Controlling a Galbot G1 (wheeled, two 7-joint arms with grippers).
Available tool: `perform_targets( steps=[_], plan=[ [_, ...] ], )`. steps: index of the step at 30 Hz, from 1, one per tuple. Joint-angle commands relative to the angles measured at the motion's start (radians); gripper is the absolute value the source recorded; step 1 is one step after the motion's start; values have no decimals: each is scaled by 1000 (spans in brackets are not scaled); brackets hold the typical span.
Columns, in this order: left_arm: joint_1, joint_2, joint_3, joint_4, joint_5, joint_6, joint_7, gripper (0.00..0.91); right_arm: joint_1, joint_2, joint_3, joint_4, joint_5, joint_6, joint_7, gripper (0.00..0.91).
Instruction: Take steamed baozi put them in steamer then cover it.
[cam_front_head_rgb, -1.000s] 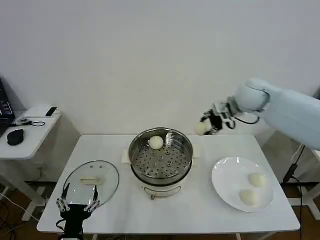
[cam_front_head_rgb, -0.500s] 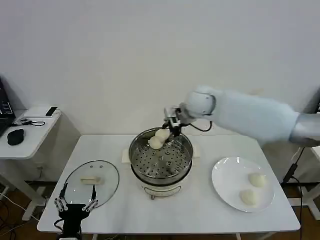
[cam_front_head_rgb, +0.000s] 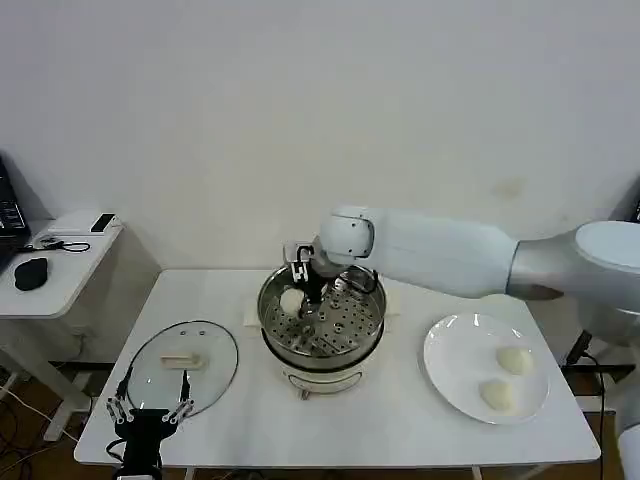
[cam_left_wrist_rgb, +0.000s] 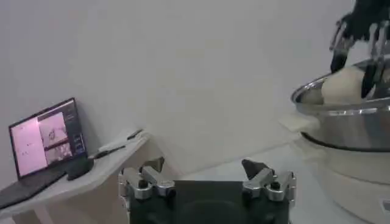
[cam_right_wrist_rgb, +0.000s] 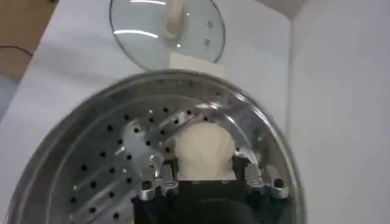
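The steel steamer (cam_front_head_rgb: 322, 322) stands mid-table on its white base. My right gripper (cam_front_head_rgb: 300, 288) reaches down into the steamer's back left part. It is shut on a pale steamed baozi (cam_front_head_rgb: 291, 300), and the fingers hug the bun (cam_right_wrist_rgb: 204, 152) just above the perforated tray (cam_right_wrist_rgb: 122, 164). From the left wrist view the same bun (cam_left_wrist_rgb: 344, 85) shows over the steamer rim (cam_left_wrist_rgb: 341, 112). Two more baozi (cam_front_head_rgb: 514, 359) (cam_front_head_rgb: 497, 394) lie on the white plate (cam_front_head_rgb: 450, 360). The glass cover (cam_front_head_rgb: 183, 365) lies flat at the table's left, also seen as the cover (cam_right_wrist_rgb: 166, 27). My left gripper (cam_front_head_rgb: 148, 410) (cam_left_wrist_rgb: 204, 176) waits open by the cover's near edge.
A white side table (cam_front_head_rgb: 60, 265) with a mouse and cables stands off the left end, and a lit laptop (cam_left_wrist_rgb: 46, 137) sits on it. The table's front edge runs close under my left gripper. A white wall rises behind the table.
My right arm swung left with the baozi, from right of the steamer to over its back rim, then down into its back left part. The left gripper stayed put.
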Motion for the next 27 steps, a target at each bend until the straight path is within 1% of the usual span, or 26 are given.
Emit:
perform_targets(
  steps=[1, 6, 7, 8, 12, 15, 18, 19, 20, 23, 24, 25, 27],
  plan=[
    [-3, 1, -1, 3, -1, 0, 0, 907, -29, 44, -5, -22, 16, -38, 13, 605],
    [-6, 1, 0, 4, -2, 0, 0, 907, -42, 50, -3, -36, 6, -37, 18, 605],
    [-6, 2, 0, 4, -1, 0, 0, 907, -46, 51, -1, -40, -3, -35, 18, 776],
    [-6, 1, 1, 4, -2, 0, 0, 907, -49, 52, 0, -42, -8, -35, 19, 907],
    [-5, 2, 1, 5, -2, -1, 0, 907, -44, 46, 3, -40, -16, -35, 15, 907],
    [-5, 1, 1, 4, -2, 0, 0, 907, -9, 21, 5, -16, -16, -28, 2, 907],
    [-7, 1, 6, 5, -1, 0, 1, 907, 40, -21, 8, 19, -17, -11, -14, 907],
    [-9, 2, 8, 6, 0, 0, 1, 907, 83, -52, 7, 41, -17, 9, -34, 907],
    [-10, 2, 11, 7, 0, 0, 1, 907, 101, -74, 7, 57, -19, 26, -43, 907],
    [-17, 2, 18, 6, 1, 2, 2, 907, 147, -161, 7, 97, -33, 50, -78, 907],
    [-20, 3, 23, 3, 1, 3, 3, 907, 175, -217, 7, 127, -45, 69, -102, 907],
    [-20, 4, 25, 2, 2, 4, 3, 907, 185, -239, 6, 137, -58, 75, -110, 907],
    [-26, 8, 33, -1, 2, 5, 5, 907, 217, -324, 0, 177, -96, 94, -135, 907]
  ],
)
